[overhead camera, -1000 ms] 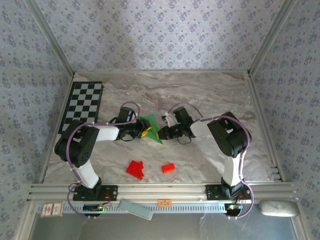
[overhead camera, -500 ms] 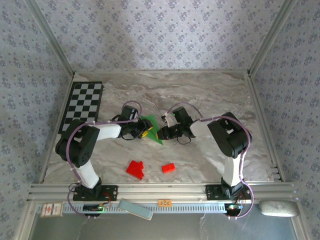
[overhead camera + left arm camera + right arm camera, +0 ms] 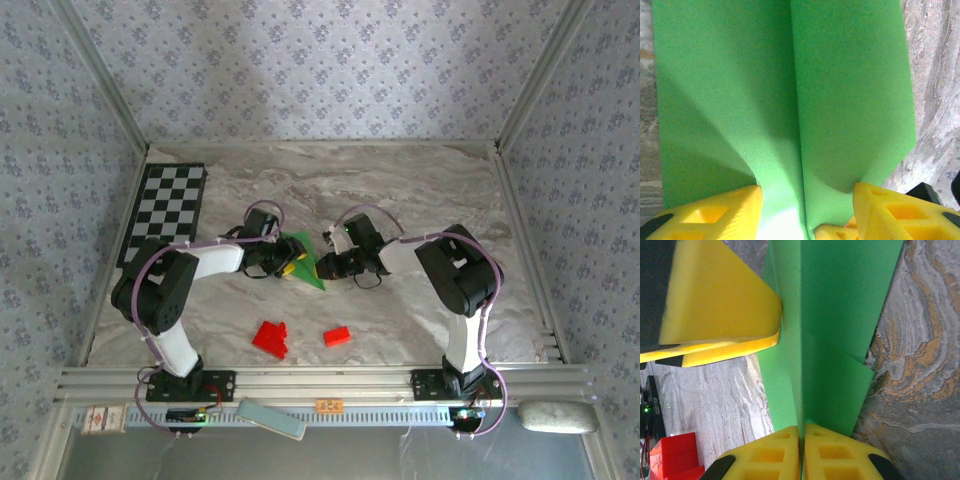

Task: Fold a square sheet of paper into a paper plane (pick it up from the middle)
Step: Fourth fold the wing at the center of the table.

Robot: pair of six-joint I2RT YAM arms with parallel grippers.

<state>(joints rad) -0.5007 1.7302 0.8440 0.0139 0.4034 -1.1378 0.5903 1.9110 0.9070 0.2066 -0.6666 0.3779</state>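
Right gripper (image 3: 801,432) pinches the crease of the square sheet of paper (image 3: 835,315), at the middle of the marbled table (image 3: 430,190) between patterned walls (image 3: 320,70). Left gripper (image 3: 807,197) straddles it, fingers apart; both arms reach inward, low.

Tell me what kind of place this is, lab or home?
Most likely a lab robot test cell: a marble-patterned table boxed in by aluminium rails and wallpapered panels, with a checkered board lying at its far left, probably for calibration.
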